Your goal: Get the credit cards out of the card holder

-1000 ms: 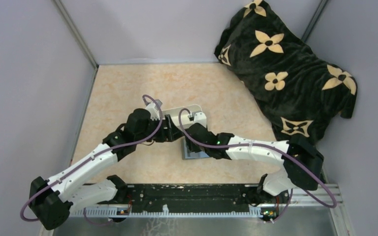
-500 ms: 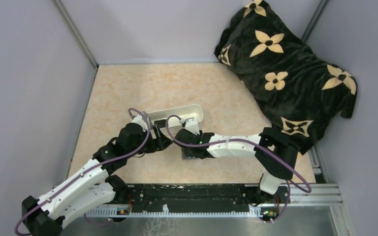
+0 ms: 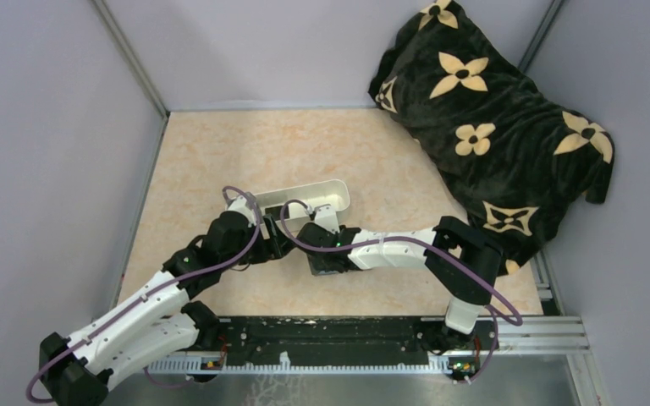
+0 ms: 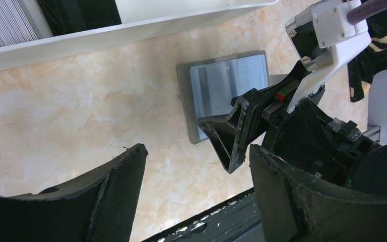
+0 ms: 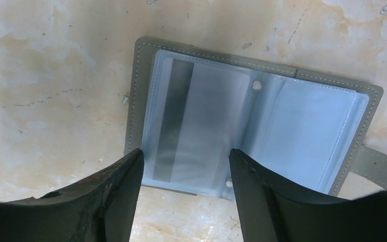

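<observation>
The card holder [image 5: 133, 106] lies open and flat on the table, grey outside with blue-grey clear pockets. One pale card [image 5: 201, 121] with a dark stripe shows inside its left pocket. My right gripper [image 5: 185, 157] is open, and its fingertips [image 5: 126, 174] straddle the near edge of that pocket, close above it. My left gripper [image 4: 196, 159] is open and empty, held over bare table short of the card holder [image 4: 227, 80]. In the top view both grippers meet mid-table, the left gripper [image 3: 278, 241] beside the right gripper [image 3: 317, 254], which hides most of the card holder.
A long white tray [image 3: 330, 193] stands just beyond the grippers and also shows in the left wrist view [image 4: 131, 25]. A black blanket with cream flowers [image 3: 491, 118] fills the far right. A black rail [image 3: 330, 330] runs along the near edge. Grey walls enclose the table.
My left arm has drawn back slightly toward the near left. My right gripper has come down lower over the card holder. My left gripper has pulled away from the tray.
</observation>
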Controlling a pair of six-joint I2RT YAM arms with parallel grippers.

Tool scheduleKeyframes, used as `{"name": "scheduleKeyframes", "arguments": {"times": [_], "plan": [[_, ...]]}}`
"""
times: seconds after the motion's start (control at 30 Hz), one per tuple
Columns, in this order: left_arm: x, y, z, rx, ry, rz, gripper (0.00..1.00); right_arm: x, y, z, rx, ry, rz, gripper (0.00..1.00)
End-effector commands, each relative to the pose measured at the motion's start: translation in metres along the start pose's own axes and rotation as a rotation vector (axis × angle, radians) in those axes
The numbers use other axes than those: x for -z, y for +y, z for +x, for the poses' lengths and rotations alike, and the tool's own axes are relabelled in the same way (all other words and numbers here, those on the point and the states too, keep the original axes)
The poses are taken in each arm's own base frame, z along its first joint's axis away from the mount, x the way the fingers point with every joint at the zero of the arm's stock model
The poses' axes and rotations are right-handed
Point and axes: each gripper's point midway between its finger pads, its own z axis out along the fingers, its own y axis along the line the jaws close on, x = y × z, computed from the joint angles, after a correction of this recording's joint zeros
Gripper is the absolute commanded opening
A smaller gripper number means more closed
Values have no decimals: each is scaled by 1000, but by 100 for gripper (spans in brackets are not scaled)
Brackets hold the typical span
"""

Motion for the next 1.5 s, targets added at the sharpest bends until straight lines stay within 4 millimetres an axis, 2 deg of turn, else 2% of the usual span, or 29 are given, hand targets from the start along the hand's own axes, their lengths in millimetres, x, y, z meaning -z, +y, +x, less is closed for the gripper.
{"name": "scheduleKeyframes", "arguments": {"times": [0.0,0.1,0.27,0.5,0.77,0.97,1.1,1.17,1.27,1.3,1.4,1.47], "plan": [[-2,1,3,-2,1,1,81,8,21,-16,-15,-30,-66,66],[-1,2,3,1,-1,1,81,7,24,-17,-4,-21,-72,71],[0,4,3,2,-6,-4,81,4,26,-15,4,-10,-71,71],[-2,4,4,1,-3,-3,81,8,24,-15,-17,-16,-78,61],[-6,-2,5,-1,14,20,80,9,23,-12,-32,-12,-90,25],[-7,-5,6,0,20,35,80,16,25,-18,-48,-37,-118,5],[-7,-7,6,1,22,41,80,18,23,-20,-52,-40,-111,2],[-7,-7,6,2,21,46,80,20,22,-23,-61,-49,-103,6],[-7,-10,6,2,23,57,80,23,17,-28,-62,-66,-81,39],[-7,-12,6,3,25,69,79,24,15,-29,-62,-69,-72,46],[-7,-24,6,2,41,115,79,22,11,-29,-69,-71,-54,58],[-8,-31,5,-1,53,140,79,20,9,-28,-75,-64,-54,62]]}}
